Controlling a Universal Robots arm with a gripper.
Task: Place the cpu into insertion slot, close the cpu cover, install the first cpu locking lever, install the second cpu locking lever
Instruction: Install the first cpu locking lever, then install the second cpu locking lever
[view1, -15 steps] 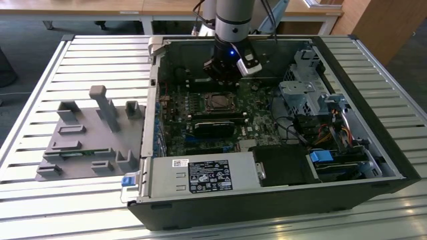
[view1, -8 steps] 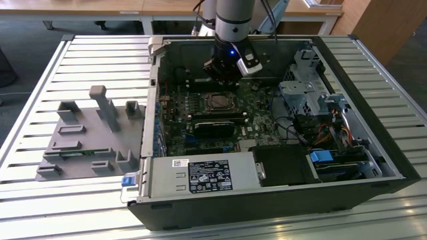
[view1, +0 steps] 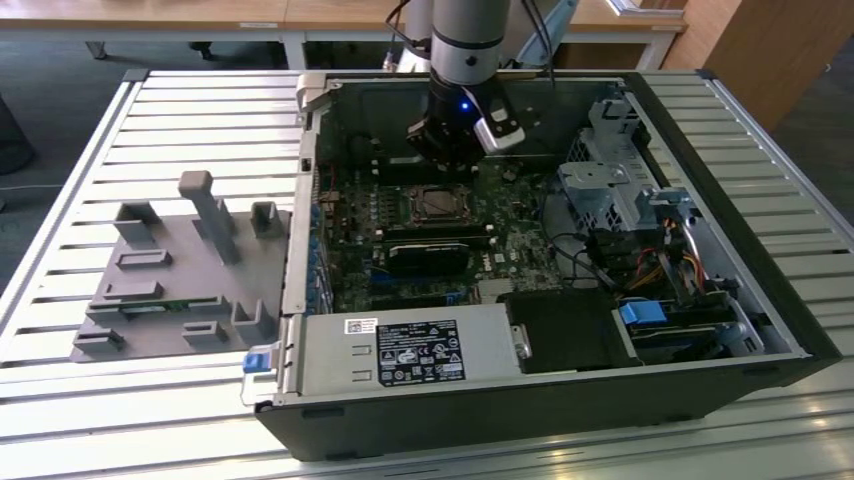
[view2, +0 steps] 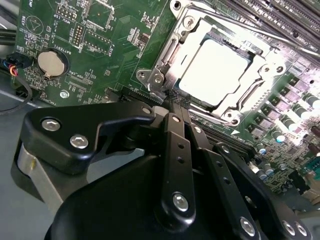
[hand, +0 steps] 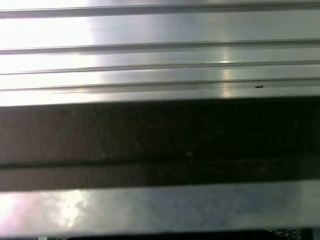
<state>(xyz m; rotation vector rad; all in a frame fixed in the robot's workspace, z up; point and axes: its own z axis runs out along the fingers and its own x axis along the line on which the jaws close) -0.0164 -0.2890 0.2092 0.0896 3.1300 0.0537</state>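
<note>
The cpu (view2: 216, 70), a pale silvery square, lies in the insertion slot (view1: 441, 203) on the green motherboard. The cpu cover (view2: 199, 27), a silvery frame, lies flat around the chip. A thin metal lever (view2: 167, 50) runs along one side of the socket. My gripper (view2: 174, 100) has its black fingers (view2: 176, 145) pressed together, shut, with the tips at the socket's corner by the lever hinge (view2: 155, 80). In the exterior view the gripper (view1: 447, 158) hangs inside the open computer case, just behind the socket.
A black block (view1: 427, 250) sits in front of the socket, and a labelled power supply (view1: 414, 350) nearer still. A drive cage (view1: 601, 190) and cables (view1: 654, 265) fill the case's right. A grey fixture tray (view1: 174, 270) lies outside on the left. A coin battery (view2: 49, 62) sits beside the socket.
</note>
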